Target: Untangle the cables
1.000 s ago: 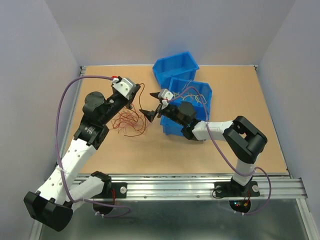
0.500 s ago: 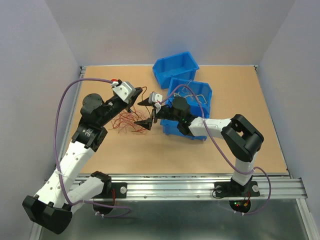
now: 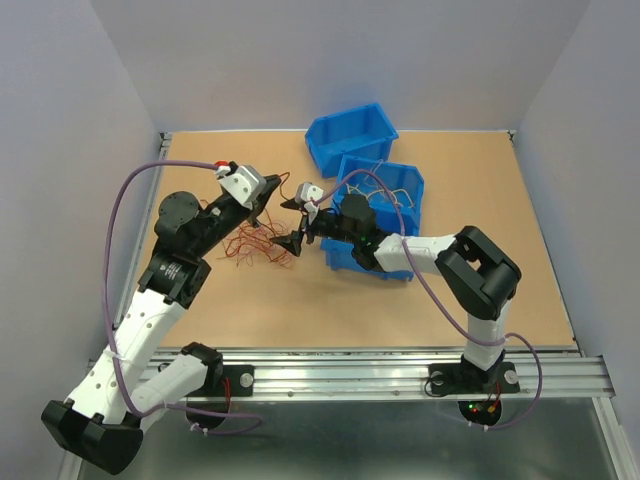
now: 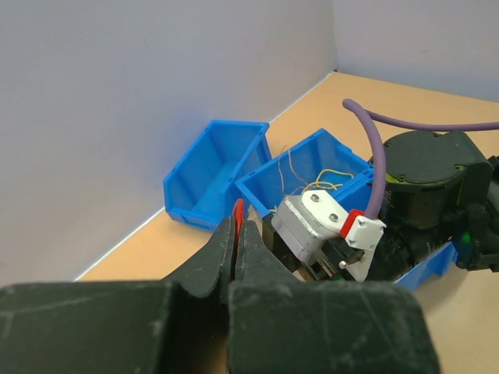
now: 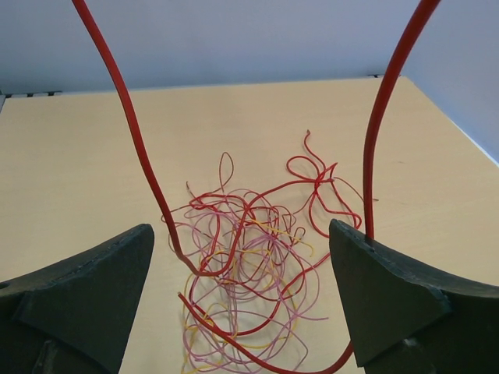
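Cables (image 3: 262,248), right jaws now nearer, wide

In your overhead view, the cables (image 3: 262,247) lie on the desk (image 3: 330,300) left of centre. The near bin (image 3: 412,205), holding more of them, sits to their right, with the far bin (image 3: 350,135) behind it.

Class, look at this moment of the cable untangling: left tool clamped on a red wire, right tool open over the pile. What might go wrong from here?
1. The left tool pinches a red cable whose loop seems to run through the tangle; pulling up may tighten knots or drag the pile.
2. The right tool stands open astride that loop; closing could trap neighbouring strands.
3. The right arm sits close beside the blue bin and might shove it.
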